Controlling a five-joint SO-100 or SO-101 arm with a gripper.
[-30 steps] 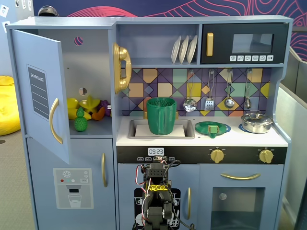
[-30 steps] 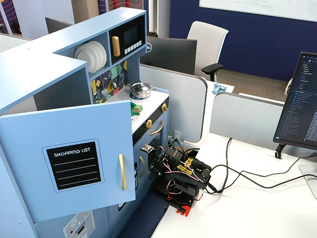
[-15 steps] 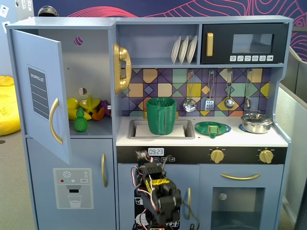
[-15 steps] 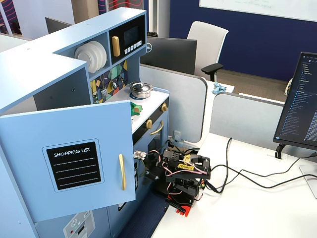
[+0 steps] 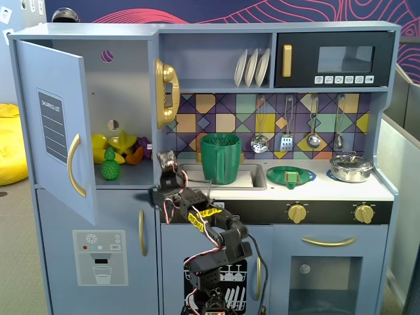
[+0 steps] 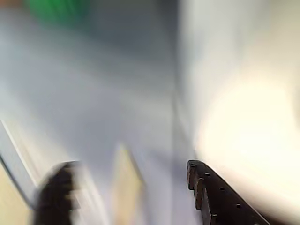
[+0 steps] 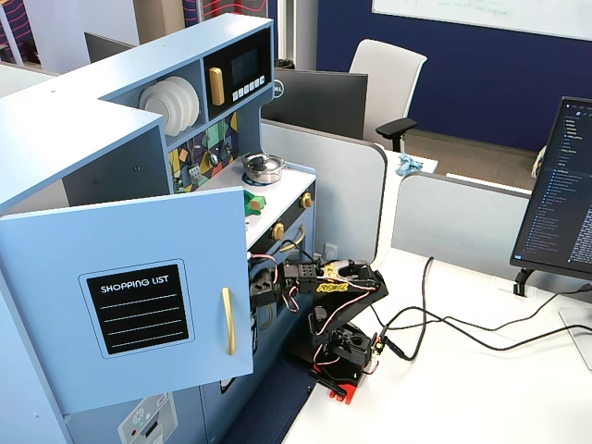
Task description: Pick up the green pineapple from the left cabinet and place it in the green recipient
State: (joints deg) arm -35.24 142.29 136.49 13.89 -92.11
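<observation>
The claw (image 5: 165, 159) is raised near the counter edge, just right of the left cabinet (image 5: 125, 111); its jaws are parted, and nothing visibly sits in them. Farther in, the green pineapple (image 5: 110, 167) stands on the cabinet shelf. The green recipient (image 5: 221, 157) stands in the sink, right of the claw.
</observation>
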